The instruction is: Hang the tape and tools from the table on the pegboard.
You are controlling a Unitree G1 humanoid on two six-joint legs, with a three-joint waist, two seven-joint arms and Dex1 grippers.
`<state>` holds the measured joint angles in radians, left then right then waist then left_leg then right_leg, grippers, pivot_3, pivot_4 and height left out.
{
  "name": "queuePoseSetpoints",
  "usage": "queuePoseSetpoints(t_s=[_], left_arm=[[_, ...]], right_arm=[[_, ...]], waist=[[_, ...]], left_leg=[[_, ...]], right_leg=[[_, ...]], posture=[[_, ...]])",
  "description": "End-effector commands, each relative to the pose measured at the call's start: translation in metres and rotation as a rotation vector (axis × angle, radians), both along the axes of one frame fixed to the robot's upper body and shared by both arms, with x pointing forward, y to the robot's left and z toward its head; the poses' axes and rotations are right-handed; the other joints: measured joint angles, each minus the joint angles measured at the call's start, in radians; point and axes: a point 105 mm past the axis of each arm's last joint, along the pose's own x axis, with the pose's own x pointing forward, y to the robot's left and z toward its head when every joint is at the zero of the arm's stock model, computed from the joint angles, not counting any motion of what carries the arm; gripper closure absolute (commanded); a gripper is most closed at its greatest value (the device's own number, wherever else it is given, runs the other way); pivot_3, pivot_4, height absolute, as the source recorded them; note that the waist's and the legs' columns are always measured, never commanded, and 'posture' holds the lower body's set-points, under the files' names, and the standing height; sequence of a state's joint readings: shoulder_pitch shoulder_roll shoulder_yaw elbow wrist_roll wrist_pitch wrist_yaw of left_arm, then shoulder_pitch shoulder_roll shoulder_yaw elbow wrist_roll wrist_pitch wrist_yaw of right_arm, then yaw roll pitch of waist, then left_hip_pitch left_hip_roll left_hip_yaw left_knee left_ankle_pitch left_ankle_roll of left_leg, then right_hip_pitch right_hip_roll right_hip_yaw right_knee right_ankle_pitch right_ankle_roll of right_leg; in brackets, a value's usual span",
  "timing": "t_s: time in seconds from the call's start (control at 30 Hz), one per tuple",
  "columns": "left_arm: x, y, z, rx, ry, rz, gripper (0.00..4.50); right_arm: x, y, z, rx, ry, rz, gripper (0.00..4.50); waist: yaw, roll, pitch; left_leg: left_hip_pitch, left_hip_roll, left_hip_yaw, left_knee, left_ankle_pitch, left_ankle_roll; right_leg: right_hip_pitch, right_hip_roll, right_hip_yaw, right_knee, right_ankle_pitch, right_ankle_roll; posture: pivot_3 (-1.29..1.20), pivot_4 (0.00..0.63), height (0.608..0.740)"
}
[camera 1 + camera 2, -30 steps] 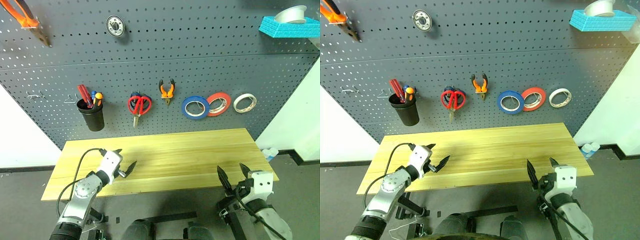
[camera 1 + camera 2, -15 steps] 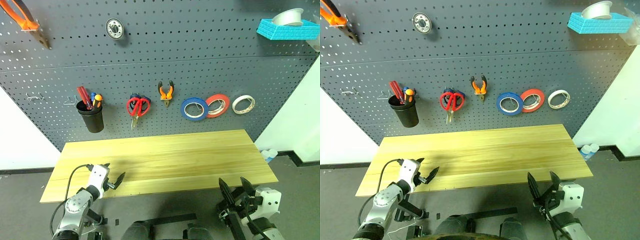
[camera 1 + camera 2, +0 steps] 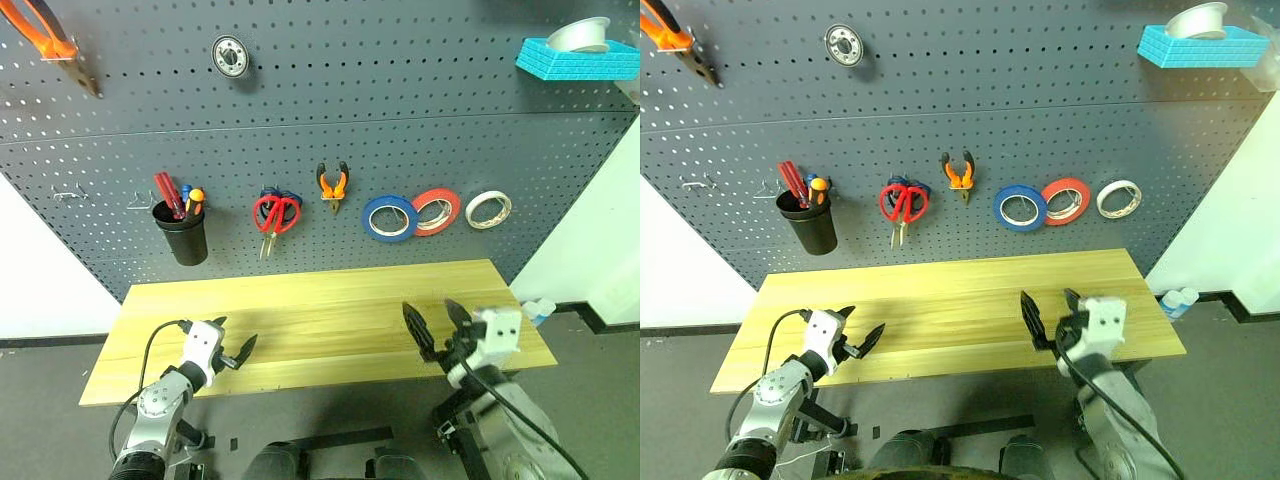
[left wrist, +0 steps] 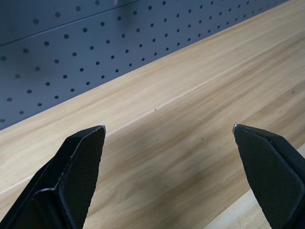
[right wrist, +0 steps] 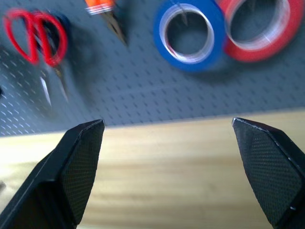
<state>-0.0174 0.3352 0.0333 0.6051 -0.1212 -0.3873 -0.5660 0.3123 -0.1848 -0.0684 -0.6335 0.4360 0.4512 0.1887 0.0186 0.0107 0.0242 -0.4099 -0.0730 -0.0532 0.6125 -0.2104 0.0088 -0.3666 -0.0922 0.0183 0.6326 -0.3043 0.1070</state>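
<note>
— Moved since before? Right claw (image 3: 440,325) risen from below the table (image 3: 330,300) edge, now over its front right part; left claw (image 3: 232,343) dropped lower toward the front left edge.

— Claw state? Both spread wide, grasping nothing.

— Farther back, on the pegboard (image 3: 400,100)? Hung in a row: red-handled scissors (image 3: 276,215), orange pliers (image 3: 333,184), blue tape roll (image 3: 390,216), red tape roll (image 3: 437,209), then cream tape (image 3: 488,208) at far right. Screwdriver (image 3: 195,196) standing in black cup (image 3: 184,235) to the left.
</note>
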Motion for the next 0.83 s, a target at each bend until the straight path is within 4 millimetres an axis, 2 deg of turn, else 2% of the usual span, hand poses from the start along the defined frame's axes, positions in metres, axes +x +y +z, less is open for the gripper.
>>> queuePoseSetpoints(t_s=[0.03, 0.17, 0.33, 0.47, 0.57, 0.67, 0.77, 0.83], left_arm=[[0.006, 0.002, 0.013, -0.014, -0.043, 0.010, 0.02], [0.007, 0.003, 0.013, -0.016, -0.038, 0.011, 0.02], [0.006, 0.004, 0.015, -0.015, -0.040, 0.013, 0.02], [0.003, 0.004, 0.014, -0.016, -0.042, 0.017, 0.02], [0.002, 0.004, 0.014, -0.017, -0.049, 0.026, 0.02], [0.000, 0.004, 0.014, -0.018, -0.053, 0.031, 0.02], [-0.003, 0.006, 0.013, -0.018, -0.056, 0.045, 0.02], [-0.006, 0.007, 0.013, -0.017, -0.058, 0.054, 0.02]], right_arm=[[-0.007, 0.011, 0.023, 0.008, -0.008, 0.040, 0.00], [-0.029, 0.014, 0.028, 0.012, 0.019, 0.058, 0.00], [-0.068, 0.014, 0.032, 0.024, 0.046, 0.076, 0.00], [-0.078, 0.014, 0.033, 0.033, 0.043, 0.109, 0.00], [-0.072, 0.016, 0.034, 0.021, 0.037, 0.133, 0.00], [-0.048, 0.020, 0.031, 0.019, 0.021, 0.150, 0.00], [-0.015, 0.024, 0.026, -0.008, 0.013, 0.156, 0.00], [-0.001, 0.025, 0.022, -0.014, 0.018, 0.159, 0.00]], waist=[[0.012, -0.002, -0.001], [0.037, -0.004, -0.002], [0.049, -0.006, -0.003], [0.044, -0.008, -0.004], [0.046, -0.008, -0.004], [0.050, -0.009, -0.003], [0.052, -0.010, -0.003], [0.060, -0.010, -0.003]], left_leg=[[0.000, 0.000, 0.000, 0.000, 0.000, 0.000], [0.000, -0.001, 0.000, 0.000, -0.001, 0.001], [0.000, -0.001, 0.000, 0.000, -0.001, 0.001], [0.000, 0.000, 0.001, 0.000, -0.001, 0.001], [0.001, 0.001, 0.003, 0.000, -0.001, 0.001], [0.001, 0.001, 0.003, 0.000, -0.001, 0.001], [0.002, 0.002, 0.003, 0.000, -0.001, 0.001], [0.001, 0.001, 0.003, -0.001, -0.001, 0.001]], right_leg=[[0.000, 0.000, 0.000, 0.000, 0.000, 0.000], [0.000, -0.001, -0.001, 0.000, 0.000, 0.000], [0.001, -0.001, -0.001, -0.001, 0.000, 0.000], [0.002, -0.002, -0.001, -0.002, -0.001, 0.001], [0.003, -0.005, -0.005, -0.002, -0.001, 0.001], [0.003, -0.005, -0.005, -0.002, -0.002, 0.002], [0.003, -0.006, -0.006, -0.002, 0.000, 0.000], [0.002, -0.006, -0.007, -0.003, 0.000, 0.000]], posture=[[0.03, 0.000, 0.740], [0.05, 0.000, 0.740], [0.07, 0.000, 0.740], [0.10, 0.000, 0.740], [0.12, 0.000, 0.740], [0.13, 0.000, 0.740], [0.14, 0.000, 0.740], [0.16, 0.000, 0.740]])
